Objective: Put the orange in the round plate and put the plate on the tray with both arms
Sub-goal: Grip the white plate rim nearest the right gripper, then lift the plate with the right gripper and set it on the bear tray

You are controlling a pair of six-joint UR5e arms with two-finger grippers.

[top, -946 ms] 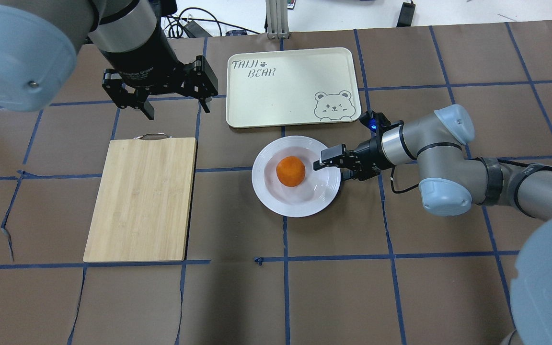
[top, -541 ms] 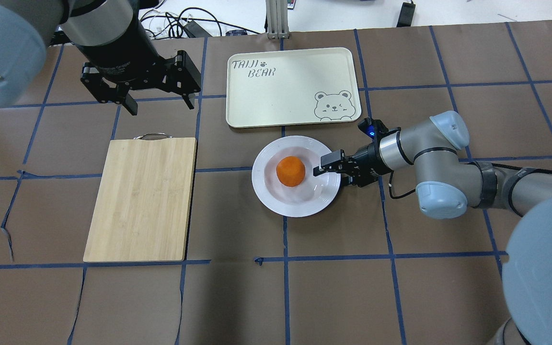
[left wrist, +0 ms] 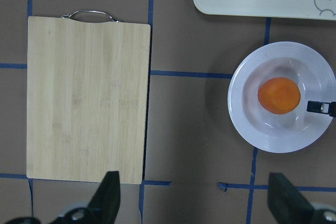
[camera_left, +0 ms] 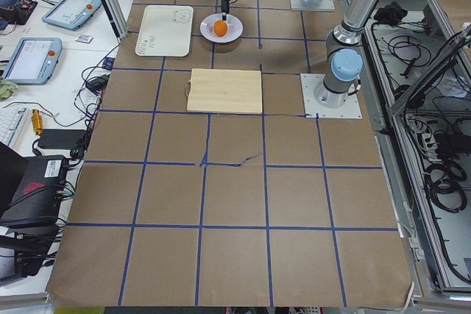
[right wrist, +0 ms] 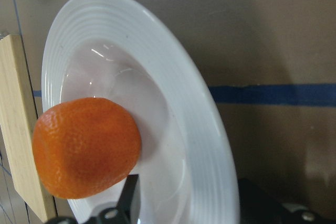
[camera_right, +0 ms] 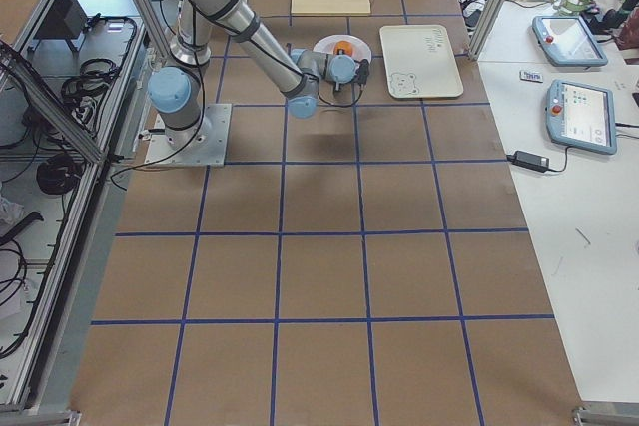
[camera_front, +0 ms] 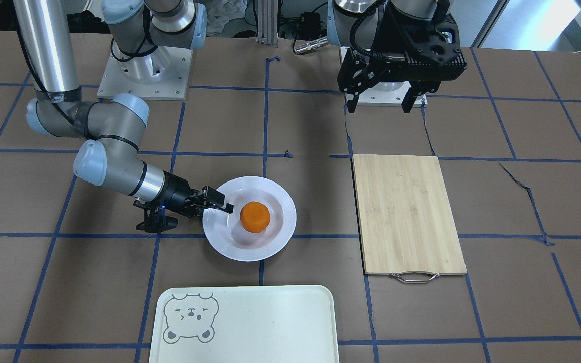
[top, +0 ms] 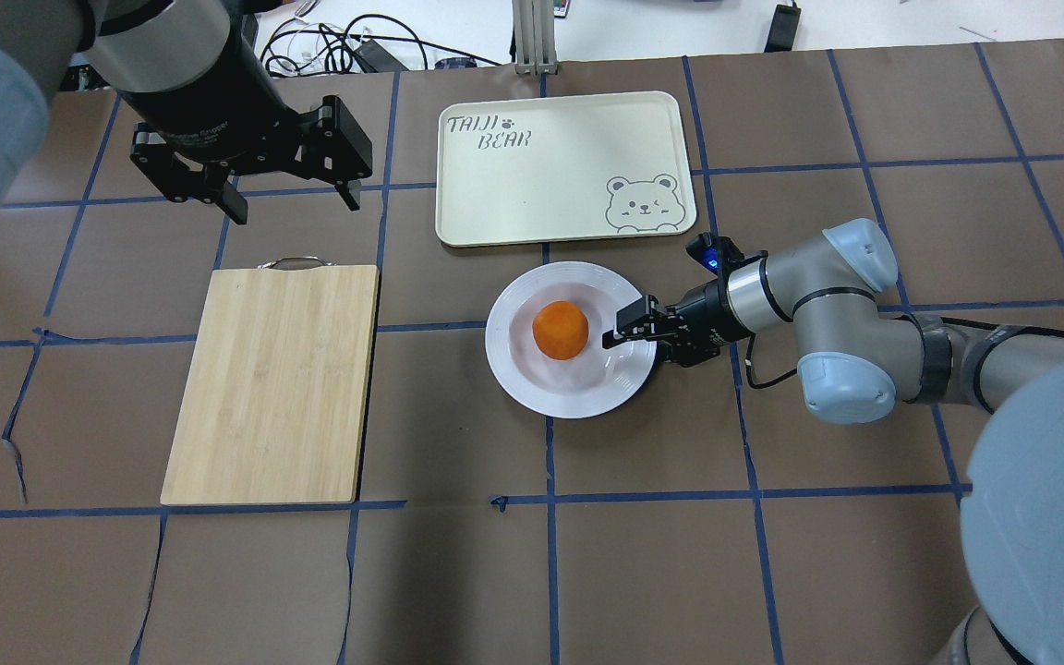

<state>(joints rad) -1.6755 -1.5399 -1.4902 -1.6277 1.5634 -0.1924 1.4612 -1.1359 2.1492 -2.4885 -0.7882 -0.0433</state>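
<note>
The orange lies in the well of the round plate, which rests flat on the table just in front of the tray. My right gripper is low at the plate's right rim and open. One finger reaches over the rim beside the orange, the other stays outside it. The right wrist view shows the orange close up, with the plate's rim between the fingers. My left gripper hangs open and empty, high over the back left of the table.
A bamboo cutting board with a metal handle lies left of the plate. The tray has nothing on it. Cables and a metal post sit beyond the table's far edge.
My left gripper has drawn back to the left, away from the tray. My right gripper has shifted a little along the plate's right rim. Plate and orange have not moved.
</note>
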